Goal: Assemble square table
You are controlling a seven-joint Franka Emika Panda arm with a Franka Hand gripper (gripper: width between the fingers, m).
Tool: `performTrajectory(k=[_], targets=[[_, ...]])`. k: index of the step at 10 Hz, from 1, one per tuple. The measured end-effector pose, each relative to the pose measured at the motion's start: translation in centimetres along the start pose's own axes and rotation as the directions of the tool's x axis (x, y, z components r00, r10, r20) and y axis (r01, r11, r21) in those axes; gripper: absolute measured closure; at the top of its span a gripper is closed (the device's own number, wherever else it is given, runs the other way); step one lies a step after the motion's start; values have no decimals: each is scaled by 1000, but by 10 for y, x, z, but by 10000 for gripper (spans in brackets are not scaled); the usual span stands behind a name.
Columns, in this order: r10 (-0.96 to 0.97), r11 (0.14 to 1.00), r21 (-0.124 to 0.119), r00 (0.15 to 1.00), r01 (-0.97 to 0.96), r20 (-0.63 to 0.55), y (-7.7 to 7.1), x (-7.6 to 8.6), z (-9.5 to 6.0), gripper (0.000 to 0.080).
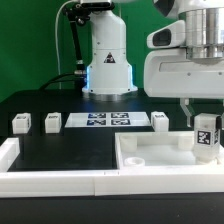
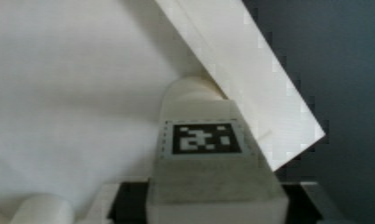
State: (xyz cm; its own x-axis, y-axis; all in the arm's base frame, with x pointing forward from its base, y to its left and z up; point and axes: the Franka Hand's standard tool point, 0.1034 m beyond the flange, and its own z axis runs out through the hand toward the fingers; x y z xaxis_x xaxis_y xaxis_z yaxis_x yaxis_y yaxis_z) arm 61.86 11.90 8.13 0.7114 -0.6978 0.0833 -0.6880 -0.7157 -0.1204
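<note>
Gripper (image 1: 203,122) is seen closed on one leg block (image 1: 206,140), held upright w/ tag facing the exterior cam. In wrist view the same leg block (image 2: 202,140) is clamped between dark fingers (image 2: 131,198), tag turned toward the lens. Block is positioned over the slab (image 1: 165,165) of the square table, at its near corner on the exterior view's right, just inside the raised rim (image 2: 237,70). Contact w/ slab floor: cannot be told.

Slab is laid on the black table (image 1: 70,150), front, exterior view's right.

Others stood along the back:
- loose leg block (image 1: 20,124), furthest to the exterior view's left
- second leg block (image 1: 52,122), near it
- third leg block (image 1: 160,120), just beside the marker board (image 1: 105,120)

White border rail (image 1: 50,180) is noted along the front edge.
</note>
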Motion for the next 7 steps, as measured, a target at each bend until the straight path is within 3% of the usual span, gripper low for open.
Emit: performTrajectory(k=[4, 7], targets=[[375, 927, -5, 927, -375, 13, -1, -4, 0, 508], [369, 929, -3, 929, -369, 16, -1, -4, 1, 503]])
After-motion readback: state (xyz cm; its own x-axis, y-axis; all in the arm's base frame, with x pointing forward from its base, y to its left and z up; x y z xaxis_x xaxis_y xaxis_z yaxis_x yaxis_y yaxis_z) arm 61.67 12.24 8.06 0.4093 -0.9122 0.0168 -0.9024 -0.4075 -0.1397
